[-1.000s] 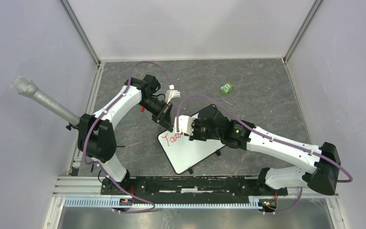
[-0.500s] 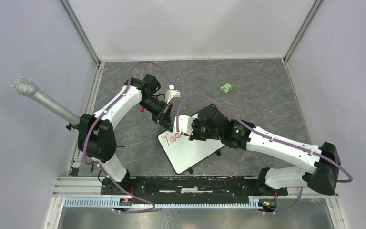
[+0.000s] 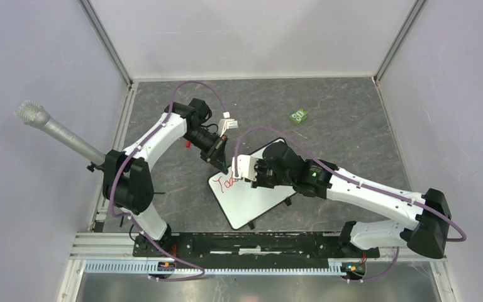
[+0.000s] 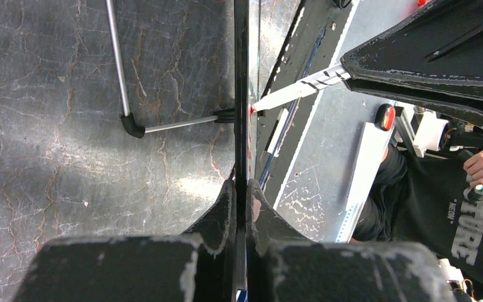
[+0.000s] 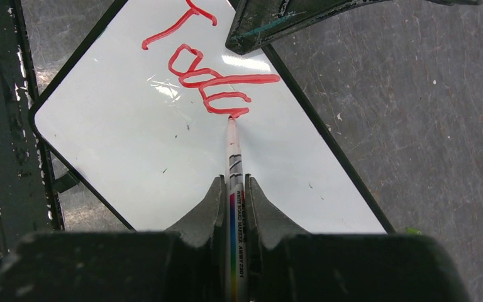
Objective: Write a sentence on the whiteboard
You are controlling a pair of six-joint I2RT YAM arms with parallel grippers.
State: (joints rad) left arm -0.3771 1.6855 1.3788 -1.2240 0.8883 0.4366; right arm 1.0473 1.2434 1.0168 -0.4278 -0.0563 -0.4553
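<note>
The whiteboard (image 3: 256,198) stands tilted on the floor and fills the right wrist view (image 5: 132,151). My left gripper (image 3: 221,160) is shut on its far edge; in the left wrist view (image 4: 241,185) the board (image 4: 241,94) shows edge-on between the fingers. My right gripper (image 3: 246,173) is shut on a white marker pen (image 5: 233,160), also in the left wrist view (image 4: 299,90). The pen's red tip touches the board. The sentence (image 5: 204,78) reads "Toda" in red near the board's left corner, also in the top view (image 3: 227,183). The rest of it is not in view.
A small green object (image 3: 299,116) lies on the floor at the back right. A grey microphone-like rod (image 3: 56,132) juts in from the left wall. The board's metal stand leg (image 4: 170,124) rests on the floor. An aluminium rail (image 3: 251,244) runs along the near edge.
My right gripper has shifted slightly toward the near side with the pen on the board, and the red writing has grown a little. The left arm has not moved.
</note>
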